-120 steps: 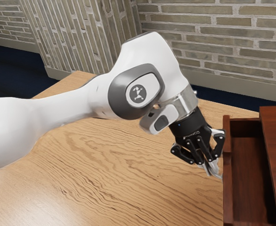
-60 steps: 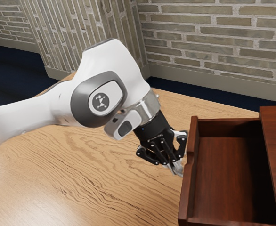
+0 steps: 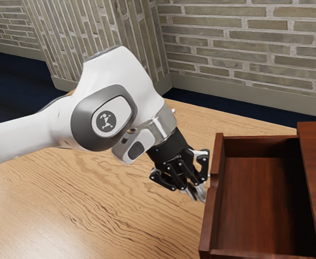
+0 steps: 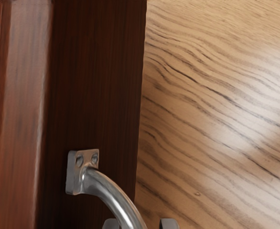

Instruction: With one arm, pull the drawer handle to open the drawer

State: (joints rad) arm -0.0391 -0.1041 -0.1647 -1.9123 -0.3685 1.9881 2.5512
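Observation:
A dark red wooden drawer (image 3: 211,200) stands pulled far out of its cabinet (image 3: 315,162) at the exterior view's right, and its inside is bare. My black gripper (image 3: 199,189) is just off the outside of the drawer's front panel. In the wrist view a curved metal handle (image 4: 107,192) is bolted to the drawer front (image 4: 97,95) and runs down between my fingertips (image 4: 169,223). The gripper is shut on that handle. In the exterior view my hand hides the handle.
The drawer and cabinet rest on a light wooden table (image 3: 93,216) that stretches toward the exterior view's left under my arm. A brick wall (image 3: 244,43) runs behind the table. The cabinet top reaches the frame's right edge.
My hand has drawn back toward the exterior view's left with the handle in it. The drawer has slid out from a narrow gap to wide open, most of that in the first half second.

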